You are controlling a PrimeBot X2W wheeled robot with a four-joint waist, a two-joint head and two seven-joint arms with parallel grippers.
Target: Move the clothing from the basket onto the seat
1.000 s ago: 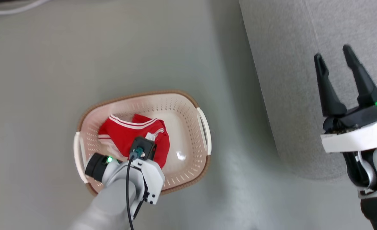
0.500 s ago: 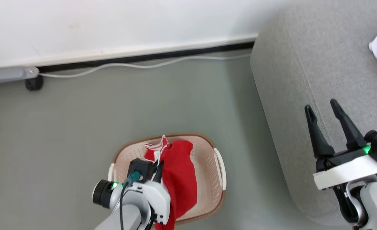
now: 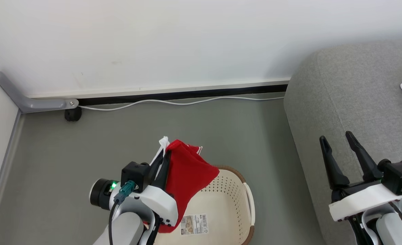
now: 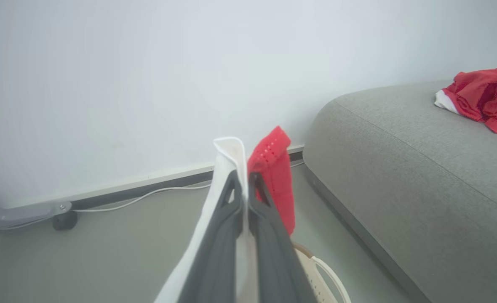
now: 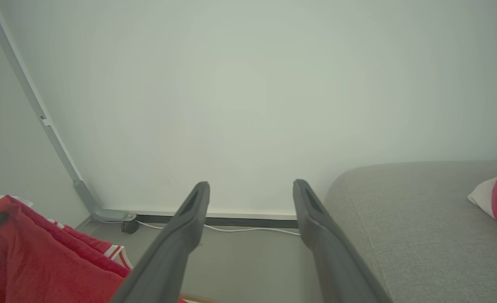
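Slippage risk: left gripper point(image 4: 243, 176), clamped on just an edge of the clothing point(image 3: 187, 173) dangling beneath it, may drop it before the seat point(image 3: 351, 95); right gripper point(image 3: 335, 136) gapes empty.

Garment point(image 3: 187, 173) hangs from the left gripper point(image 3: 166, 154) above the basket point(image 3: 231, 194); right of the right gripper point(image 3: 335, 136) lies the sofa point(image 3: 351, 95), bearing another garment point(image 4: 484, 97).

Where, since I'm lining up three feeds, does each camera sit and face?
Head view: on the head, looking down at floor, basket, sofa; left gripper shut on a red garment, right gripper open.
Left wrist view: along its shut fingers toward wall and sofa.
Right wrist view: along its open fingers toward the wall.
Shared: all three show the sofa with another garment, and the wall cable.
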